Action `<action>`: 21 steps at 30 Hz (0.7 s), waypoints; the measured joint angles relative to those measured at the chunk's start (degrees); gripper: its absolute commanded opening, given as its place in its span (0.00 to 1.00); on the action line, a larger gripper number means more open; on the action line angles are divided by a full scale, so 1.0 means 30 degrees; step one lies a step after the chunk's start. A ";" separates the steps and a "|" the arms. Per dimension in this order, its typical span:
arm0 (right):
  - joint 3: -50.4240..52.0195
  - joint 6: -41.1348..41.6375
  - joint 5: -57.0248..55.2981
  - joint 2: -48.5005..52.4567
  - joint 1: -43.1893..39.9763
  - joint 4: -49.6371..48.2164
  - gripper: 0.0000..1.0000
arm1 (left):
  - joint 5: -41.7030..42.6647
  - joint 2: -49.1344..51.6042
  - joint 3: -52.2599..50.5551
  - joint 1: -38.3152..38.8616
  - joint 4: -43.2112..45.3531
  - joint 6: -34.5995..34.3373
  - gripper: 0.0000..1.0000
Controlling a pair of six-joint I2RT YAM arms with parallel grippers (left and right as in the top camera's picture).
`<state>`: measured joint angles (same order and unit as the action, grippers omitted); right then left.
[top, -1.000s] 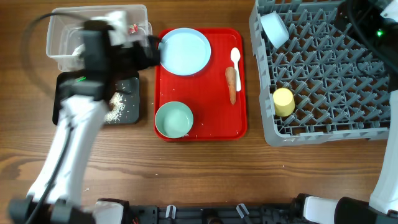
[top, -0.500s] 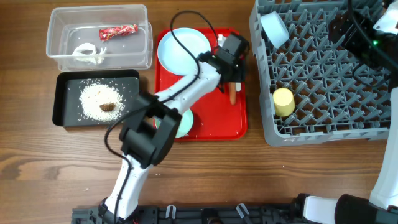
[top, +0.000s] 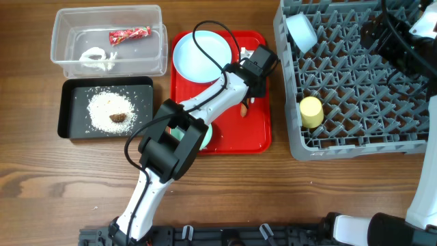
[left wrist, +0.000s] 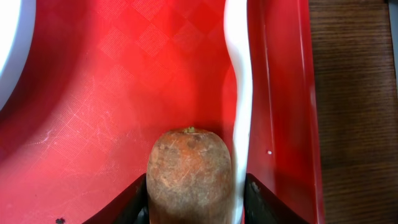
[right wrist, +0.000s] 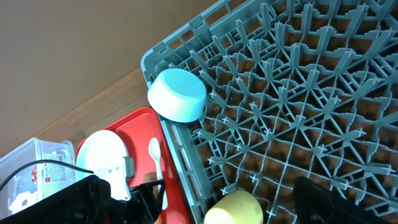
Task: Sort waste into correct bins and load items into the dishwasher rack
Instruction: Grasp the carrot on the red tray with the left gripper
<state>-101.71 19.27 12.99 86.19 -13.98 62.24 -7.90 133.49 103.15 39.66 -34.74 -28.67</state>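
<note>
My left gripper [left wrist: 193, 205] is down on the red tray [top: 239, 140], its jaws pressed on the orange carrot stick [left wrist: 189, 174], with the white spoon's handle [left wrist: 239, 93] caught against the right finger. Overhead, the arm covers most of the carrot [top: 244, 108]. The blue plate [top: 201, 56] and one pale bowl [top: 205, 137] lie on the tray. Another bowl [top: 301, 31] and the yellow cup [top: 311, 111] sit in the grey rack [top: 369, 82]. My right gripper [right wrist: 205, 205] hangs open above the rack.
The clear bin [top: 61, 68] holds the red wrapper [top: 130, 34] and white scrap [top: 95, 58]. The black bin [top: 68, 116] holds rice [top: 102, 106] and a brown lump [top: 119, 117]. The tray's raised rim [left wrist: 283, 124] runs close beside the spoon.
The left arm swung from over the bins across to the tray's right side, and its jaws closed in on the carrot stick. The right arm lowered slightly.
</note>
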 measured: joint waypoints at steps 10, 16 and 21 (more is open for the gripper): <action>0.0000 -0.0022 -0.0058 0.0000 0.0000 0.0255 1.00 | 0.0007 -0.0109 0.0000 -0.0007 -0.0561 -0.0576 0.51; 0.0000 -0.0087 -0.0058 0.0000 0.0000 0.0262 1.00 | 0.0153 -0.1348 0.0007 -0.0058 -0.0882 -0.0925 0.51; 0.0000 -0.0095 -0.0058 0.0000 0.0000 0.0262 0.99 | 0.0153 -0.1596 0.0036 -0.0240 -0.1224 -0.1778 0.54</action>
<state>-101.71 18.98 12.82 86.19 -13.98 63.02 -7.44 128.70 103.26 38.94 -38.41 -34.00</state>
